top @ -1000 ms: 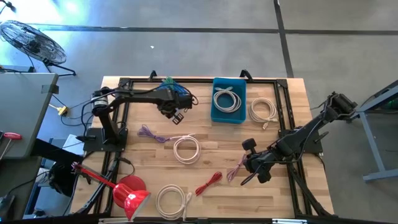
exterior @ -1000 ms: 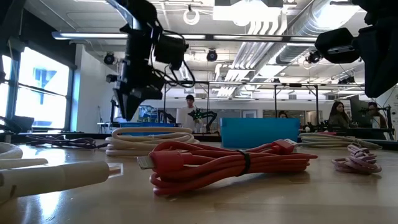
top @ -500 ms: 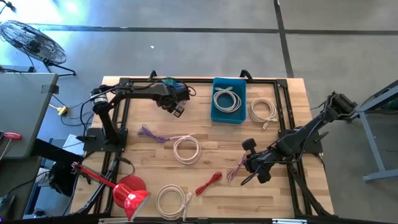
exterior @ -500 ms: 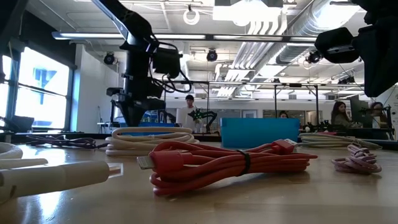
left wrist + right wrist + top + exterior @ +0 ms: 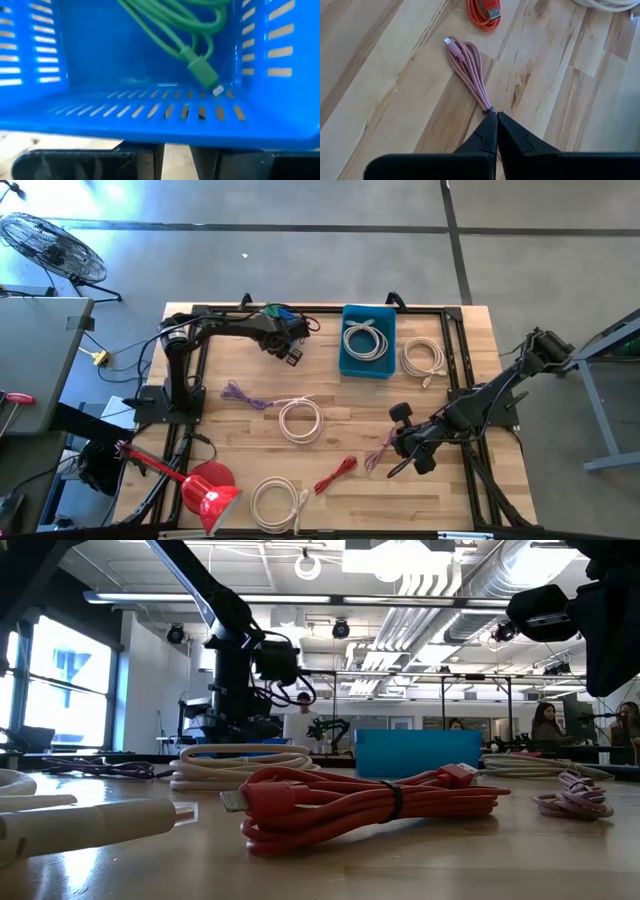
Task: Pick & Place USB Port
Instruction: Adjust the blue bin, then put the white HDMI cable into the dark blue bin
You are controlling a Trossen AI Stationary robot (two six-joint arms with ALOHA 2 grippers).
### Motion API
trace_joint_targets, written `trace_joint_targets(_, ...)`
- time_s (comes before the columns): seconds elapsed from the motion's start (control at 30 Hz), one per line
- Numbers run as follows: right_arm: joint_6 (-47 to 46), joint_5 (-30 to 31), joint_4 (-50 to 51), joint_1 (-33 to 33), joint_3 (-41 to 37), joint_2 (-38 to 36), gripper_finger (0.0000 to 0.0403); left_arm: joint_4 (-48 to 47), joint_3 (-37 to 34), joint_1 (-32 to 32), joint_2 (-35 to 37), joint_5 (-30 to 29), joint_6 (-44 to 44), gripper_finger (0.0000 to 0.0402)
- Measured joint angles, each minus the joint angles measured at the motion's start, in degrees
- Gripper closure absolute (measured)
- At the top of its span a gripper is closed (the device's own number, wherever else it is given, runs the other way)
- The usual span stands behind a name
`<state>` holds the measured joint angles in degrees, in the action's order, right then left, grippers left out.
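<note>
Since the earlier frames, the left gripper [image 5: 291, 354] had retreated toward the table's far edge, stopping beside the blue basket [image 5: 150, 117] at far left; its jaws were part open. A green cable [image 5: 197, 67] lay inside that basket. At near right, the right gripper [image 5: 496, 131] was unchanged in position, fingers pressed together at the end of the pink cable [image 5: 470, 70], hovering above it. The red cable [image 5: 335, 473] lay left of it.

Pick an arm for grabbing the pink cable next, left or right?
Right, likely. The right gripper sits shut just over the pink cable near the table's front right, while the left gripper is far off at the blue basket holding the green cable.
</note>
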<state>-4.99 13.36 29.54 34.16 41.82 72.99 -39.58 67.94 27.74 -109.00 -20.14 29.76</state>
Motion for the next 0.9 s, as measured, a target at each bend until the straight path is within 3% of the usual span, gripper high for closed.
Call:
trace_joint_targets(0.3, 1.02, 0.16, -0.07, 0.0, 0.0, 0.0, 0.0402, 4.69, 1.62, 0.07, -0.34, -4.7, -1.72, 0.0323)
trace_joint_targets(0.57, 1.33, 0.16, -0.28, 0.0, 0.0, 0.0, 0.0402, 9.29, 1.64, 1.7, -0.34, -1.87, -3.93, 0.0323)
trace_joint_targets(0.9, 1.57, 0.16, 0.16, 0.0, 0.0, 0.0, 0.0402, 9.23, 1.64, -1.07, -0.19, -1.33, -7.78, 0.0323)
